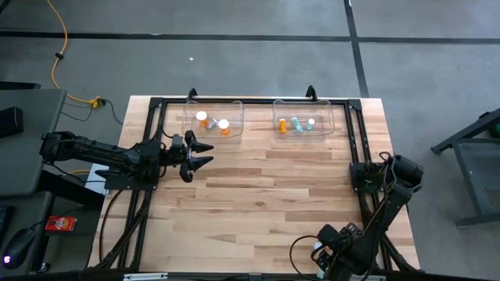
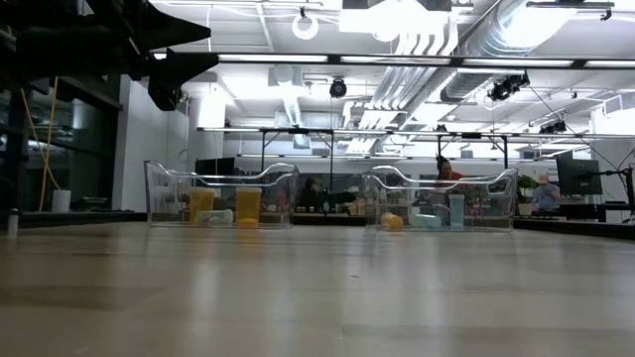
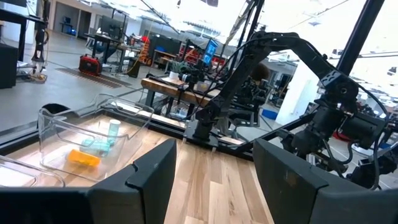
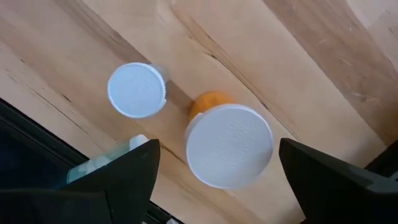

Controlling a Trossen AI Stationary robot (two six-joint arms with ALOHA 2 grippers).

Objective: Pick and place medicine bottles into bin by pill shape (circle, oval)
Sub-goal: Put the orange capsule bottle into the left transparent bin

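Note:
In the right wrist view an upright orange medicine bottle, seen by its white cap (image 4: 229, 140), stands on the wood. My right gripper (image 4: 217, 152) points down over it, open, one finger on each side of the cap with a gap showing. A smaller white-capped bottle (image 4: 137, 90) stands beside it, and a pale teal one (image 4: 93, 165) lies partly behind a finger. In the high view this gripper (image 1: 332, 243) is near the table's front edge. My left gripper (image 1: 199, 154) hangs open and level above the table's left side, holding nothing.
Two clear bins stand at the far edge. The left bin (image 1: 187, 123) holds orange bottles (image 1: 205, 119). The right bin (image 1: 328, 123) holds orange and teal bottles (image 1: 297, 123). A black frame (image 1: 156, 104) runs along the table's edges. Bare wood (image 1: 266, 187) lies between the arms.

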